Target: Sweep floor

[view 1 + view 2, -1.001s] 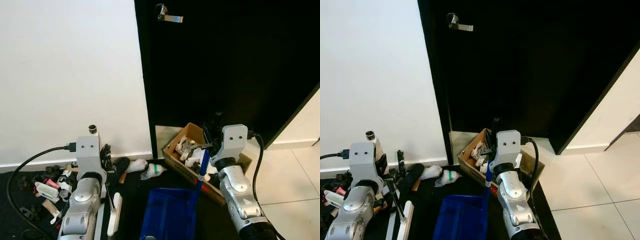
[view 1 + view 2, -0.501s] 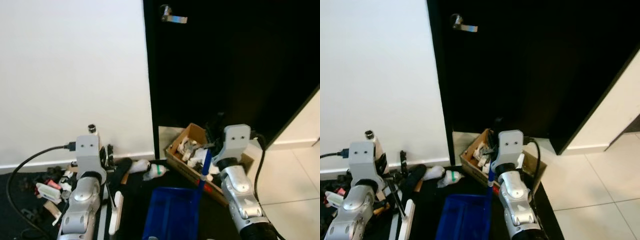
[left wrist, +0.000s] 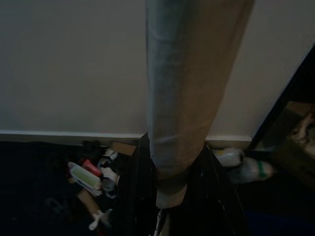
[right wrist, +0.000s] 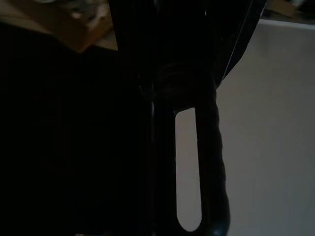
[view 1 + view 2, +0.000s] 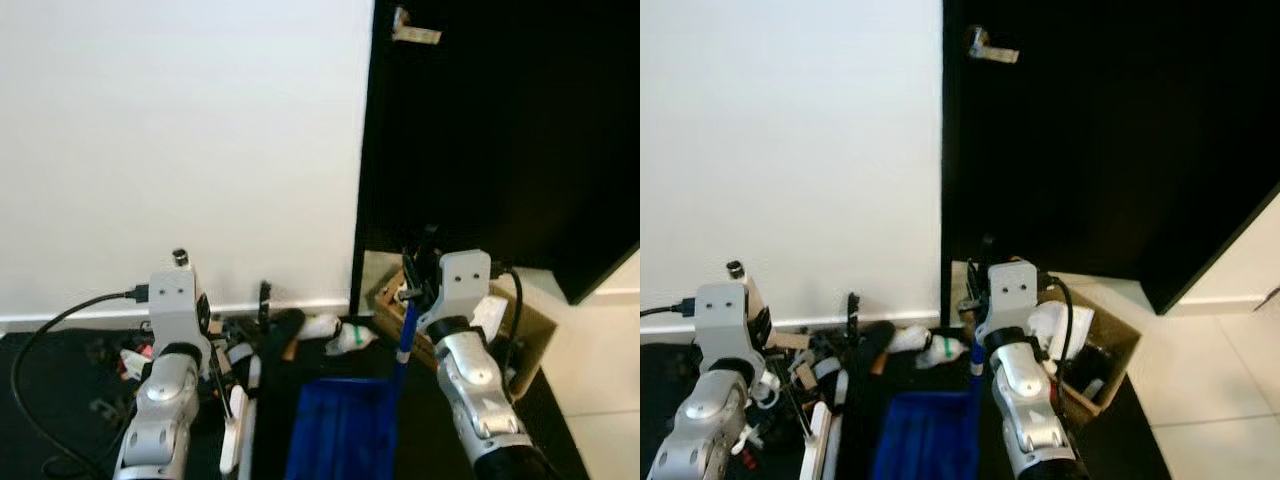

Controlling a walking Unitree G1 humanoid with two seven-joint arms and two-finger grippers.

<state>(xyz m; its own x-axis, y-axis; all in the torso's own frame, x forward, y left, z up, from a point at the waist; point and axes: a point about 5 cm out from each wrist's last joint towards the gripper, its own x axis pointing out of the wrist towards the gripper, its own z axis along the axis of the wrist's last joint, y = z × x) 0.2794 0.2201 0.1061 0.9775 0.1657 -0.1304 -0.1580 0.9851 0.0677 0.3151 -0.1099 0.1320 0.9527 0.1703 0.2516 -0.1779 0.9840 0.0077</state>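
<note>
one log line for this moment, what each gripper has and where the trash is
left gripper: shut on broom handle | right gripper: shut on blue dustpan handle | litter: on dark floor along white wall | cardboard box: by black door

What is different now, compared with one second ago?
The whole picture has slid to the right, door and wall alike, so the camera has turned left; the broom and dustpan moved with it. More of the litter by the wall now shows. The right tool holds the blue dustpan by its handle as before, beside the cardboard box. The left tool keeps its grip on the broom handle.
</note>
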